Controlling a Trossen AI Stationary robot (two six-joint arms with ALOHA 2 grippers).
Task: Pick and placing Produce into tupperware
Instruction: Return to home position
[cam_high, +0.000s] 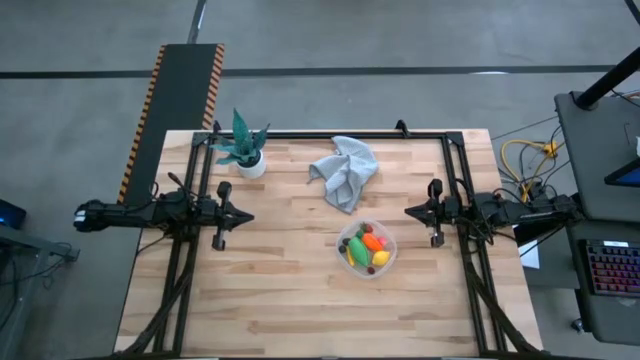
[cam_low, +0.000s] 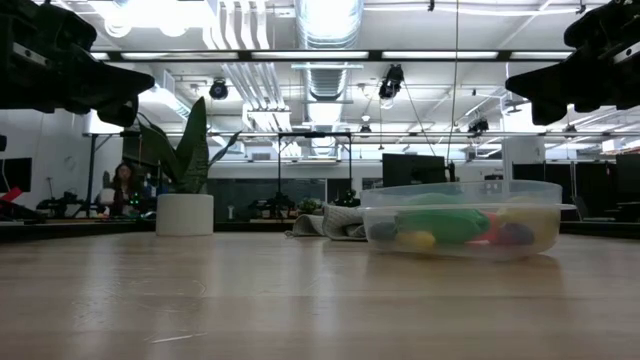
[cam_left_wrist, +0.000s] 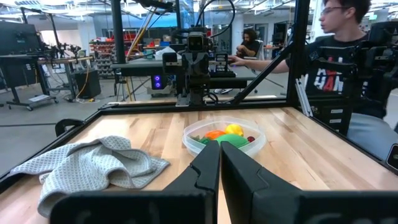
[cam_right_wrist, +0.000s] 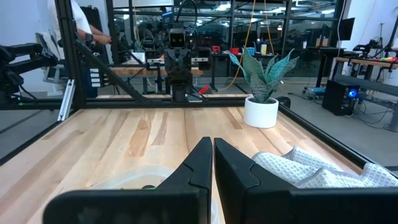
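Homing arms, tub filled
Produce (cam_high: 372, 243) lies in the tub (cam_high: 342, 250) toward the bench's right edge. Your left claw (cam_high: 245, 215) and right claw (cam_high: 410, 211), both closed and empty, sit by the side edges. Retract level, clear of the far-edge towel (cam_high: 345, 172).

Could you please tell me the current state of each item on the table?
Tupperware: upright, lidless.
Produce: piled inside the tupperware.
Grey cloth: crumpled, beyond the tupperware.
Potted plant: upright.
Left tool: shut, empty, above the table.
Right tool: shut, empty, above the table.
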